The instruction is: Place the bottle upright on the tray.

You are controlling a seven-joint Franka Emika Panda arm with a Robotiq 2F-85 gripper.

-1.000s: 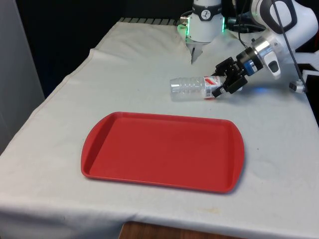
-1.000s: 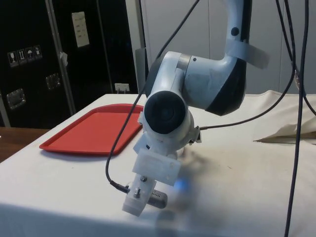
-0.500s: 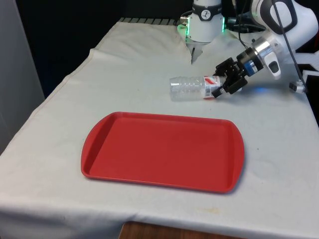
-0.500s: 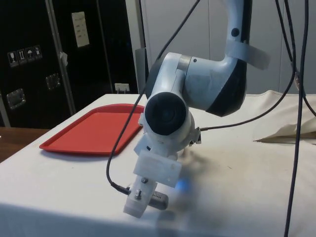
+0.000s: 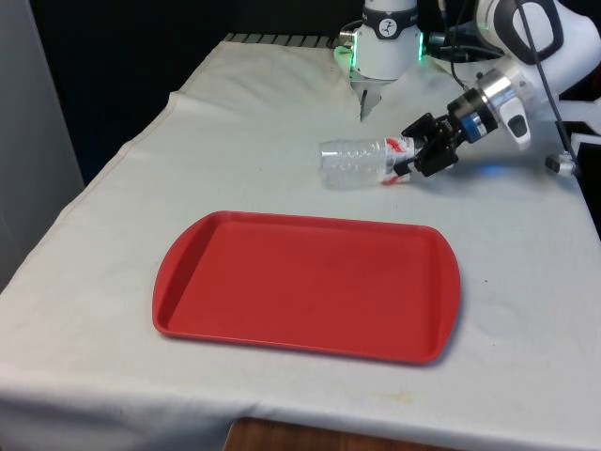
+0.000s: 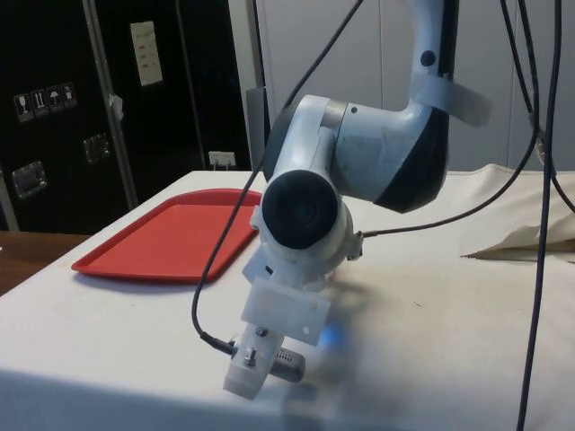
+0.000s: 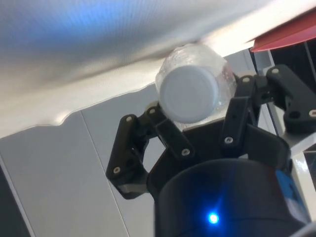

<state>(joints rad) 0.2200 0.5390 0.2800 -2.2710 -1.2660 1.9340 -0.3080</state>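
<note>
My claw [image 5: 410, 160] is clenched on the neck end of the clear plastic bottle [image 5: 357, 162], which lies on its side, not upright. In the front view its body stretches away from my fingers toward the bench's left edge, and its red-and-white label [image 5: 398, 148] sits just beside my fingertips. The bottle's far end looks slightly raised off the white cloth [image 5: 244, 141], though I cannot tell whether any part of it touches the cloth.

In the wrist view my claw [image 7: 197, 113] closes around the bottle [image 7: 207, 69] just behind its pale cap [image 7: 189, 95], which points straight back at my wrist. One black finger [image 7: 242, 106] presses against the bottle's side, and the other comes up under the cap from the opposite side.

The red tray [image 5: 310, 282] lies flat on the bench [image 5: 103, 282], nearer the bench's front edge than the bottle and apart from it; nothing rests on it. The bottle is beyond the tray's far long rim, toward the tray's far right corner in the front view.

In the side view my white arm [image 6: 359, 171] bends low over the cloth, with the tray [image 6: 171, 238] behind it toward the dark cabinets [image 6: 63, 108].
</note>
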